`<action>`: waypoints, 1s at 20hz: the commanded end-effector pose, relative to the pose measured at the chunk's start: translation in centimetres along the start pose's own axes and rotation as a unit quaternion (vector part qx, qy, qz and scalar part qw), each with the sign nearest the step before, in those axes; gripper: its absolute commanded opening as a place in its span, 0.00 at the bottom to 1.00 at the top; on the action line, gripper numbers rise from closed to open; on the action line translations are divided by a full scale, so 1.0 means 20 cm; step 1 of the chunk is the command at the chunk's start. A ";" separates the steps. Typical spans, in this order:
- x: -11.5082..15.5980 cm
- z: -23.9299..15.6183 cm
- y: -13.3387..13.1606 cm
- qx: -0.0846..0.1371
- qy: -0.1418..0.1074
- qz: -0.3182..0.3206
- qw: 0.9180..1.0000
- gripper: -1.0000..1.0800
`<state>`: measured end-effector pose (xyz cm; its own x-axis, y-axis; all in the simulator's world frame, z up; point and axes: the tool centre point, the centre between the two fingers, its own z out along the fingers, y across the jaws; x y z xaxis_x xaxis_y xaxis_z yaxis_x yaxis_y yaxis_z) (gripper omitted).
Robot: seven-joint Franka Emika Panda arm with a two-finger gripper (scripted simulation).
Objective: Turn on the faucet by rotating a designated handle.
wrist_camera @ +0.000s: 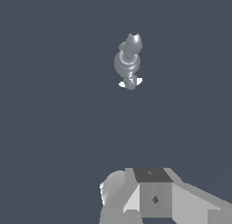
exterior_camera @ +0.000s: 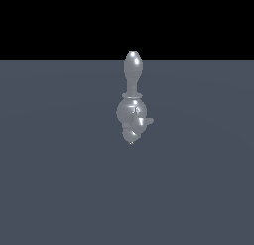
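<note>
Nearest to us in the wrist view is the white and grey hand (wrist_camera: 149, 198); only its blocky body shows, so we cannot tell if the fingers stand wide or narrow. It holds nothing that we can see. Further away, well apart from it, the faucet (wrist_camera: 128, 60) stands on the dark grey bench (wrist_camera: 54, 128). In the exterior view the faucet (exterior_camera: 133, 102) is upright in the middle, with its short stub perhaps pointing to the exterior view's right.

We find no readable text, labels, brands, numbers or signs on anything in either the exterior or wrist view.
</note>
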<state>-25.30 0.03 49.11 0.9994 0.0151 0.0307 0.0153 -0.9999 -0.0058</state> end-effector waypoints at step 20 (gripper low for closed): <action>0.48 1.36 0.05 0.047 -0.097 -0.129 0.986 0.80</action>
<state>-15.78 1.17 22.32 0.9290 0.3246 -0.1775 0.3112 -0.9451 -0.0997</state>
